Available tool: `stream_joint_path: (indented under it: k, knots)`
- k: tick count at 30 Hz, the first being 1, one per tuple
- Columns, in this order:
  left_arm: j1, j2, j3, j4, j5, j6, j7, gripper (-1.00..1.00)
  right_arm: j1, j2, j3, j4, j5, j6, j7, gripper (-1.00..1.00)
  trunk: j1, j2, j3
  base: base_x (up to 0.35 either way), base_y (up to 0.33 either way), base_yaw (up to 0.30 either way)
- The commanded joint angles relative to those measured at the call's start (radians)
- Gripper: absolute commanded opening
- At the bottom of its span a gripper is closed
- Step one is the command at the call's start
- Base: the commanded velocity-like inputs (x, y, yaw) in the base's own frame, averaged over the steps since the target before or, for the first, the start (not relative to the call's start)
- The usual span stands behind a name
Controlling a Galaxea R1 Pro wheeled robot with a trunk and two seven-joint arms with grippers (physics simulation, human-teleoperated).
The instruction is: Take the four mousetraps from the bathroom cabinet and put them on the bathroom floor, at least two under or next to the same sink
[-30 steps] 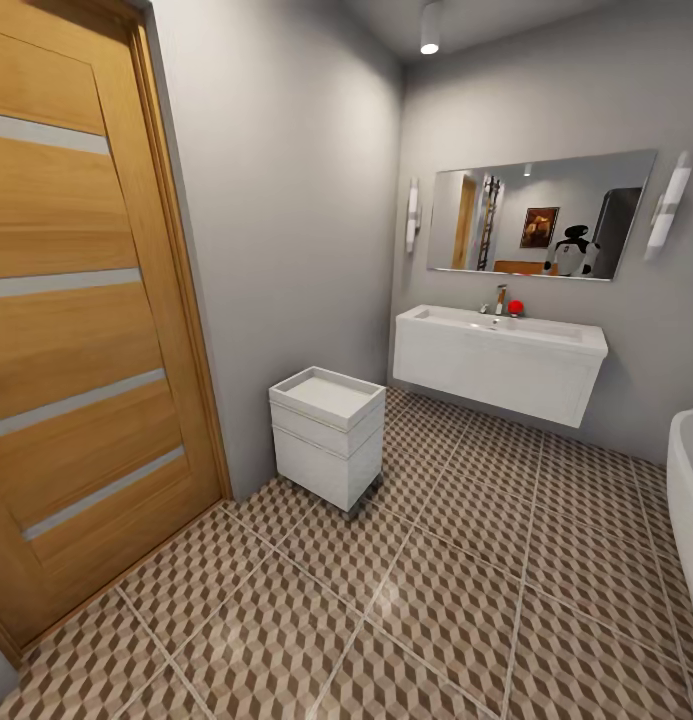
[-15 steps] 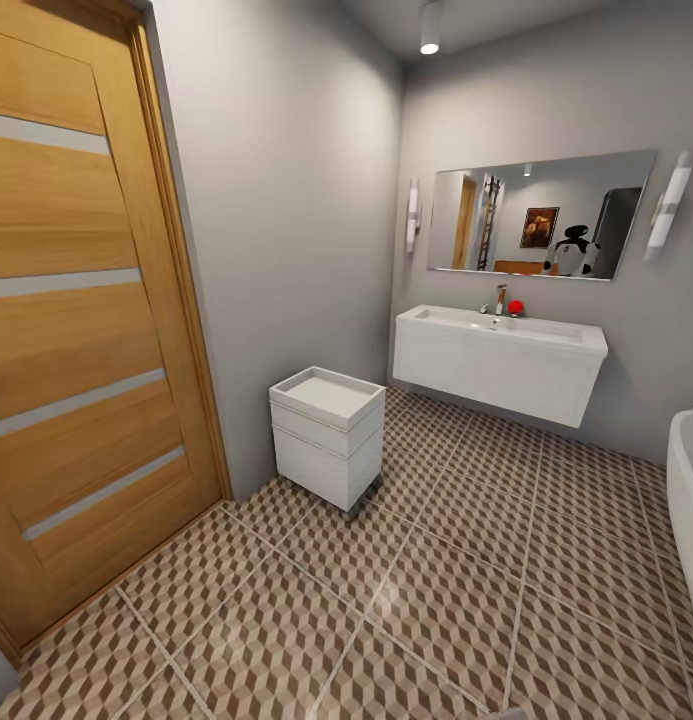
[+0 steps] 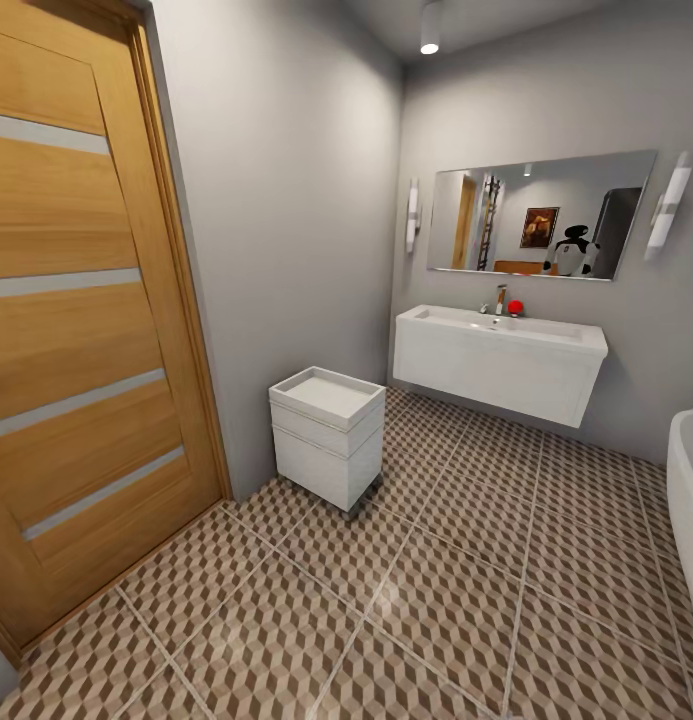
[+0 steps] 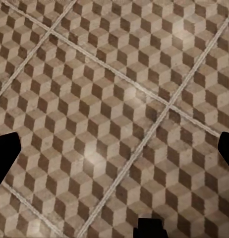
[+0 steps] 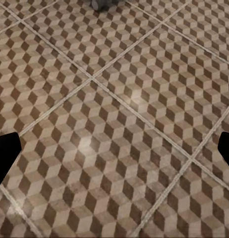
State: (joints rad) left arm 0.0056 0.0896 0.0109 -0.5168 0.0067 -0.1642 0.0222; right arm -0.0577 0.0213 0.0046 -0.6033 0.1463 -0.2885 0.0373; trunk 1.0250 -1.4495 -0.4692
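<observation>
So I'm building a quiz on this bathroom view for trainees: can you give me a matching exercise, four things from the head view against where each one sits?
Things:
1. bathroom sink
2. wooden door
3. white drawer unit
4. mirror

Places:
A. on the tiled floor by the grey side wall
B. hung on the far wall, above the basin
C. at the picture's left edge
D. wall-hung on the far wall, clear of the bathroom floor

Pairs: 1-D, 2-C, 3-A, 4-B

Black left claw (image 4: 114, 148) fingertips (image 4: 5, 156)
</observation>
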Motion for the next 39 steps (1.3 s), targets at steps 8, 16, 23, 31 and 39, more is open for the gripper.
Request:
stream_joint_path:
  k: [8, 16, 23, 31, 39]
  knots:
    - [0.001, -0.027, -0.002, -0.003, -0.001, -0.003, 0.002, 1.00, -0.001, -0.003, -0.005, 0.010, 0.007, -0.008, -0.001, 1.00, 0.000, 0.000, -0.001, 0.000, 0.000, 0.000]
    - [0.001, -0.043, -0.003, -0.026, -0.004, -0.006, 0.002, 1.00, -0.001, -0.005, -0.004, 0.010, 0.007, -0.008, -0.002, 1.00, 0.000, 0.000, -0.001, 0.000, 0.000, 0.000]
    - [0.001, -0.028, -0.002, -0.020, 0.000, -0.005, 0.003, 1.00, -0.001, -0.006, -0.005, 0.017, 0.006, -0.008, -0.001, 1.00, 0.000, 0.000, -0.001, 0.000, 0.000, 0.000]
    - [0.001, -0.054, -0.004, -0.006, -0.006, -0.006, 0.002, 1.00, -0.001, -0.005, -0.003, 0.018, 0.006, -0.009, -0.001, 1.00, 0.000, 0.000, -0.001, 0.000, 0.000, 0.000]
    - [0.001, -0.046, -0.001, 0.000, -0.002, -0.008, 0.004, 1.00, -0.001, -0.005, -0.006, 0.019, 0.006, -0.009, -0.002, 1.00, 0.000, 0.000, -0.001, 0.000, 0.000, 0.000]
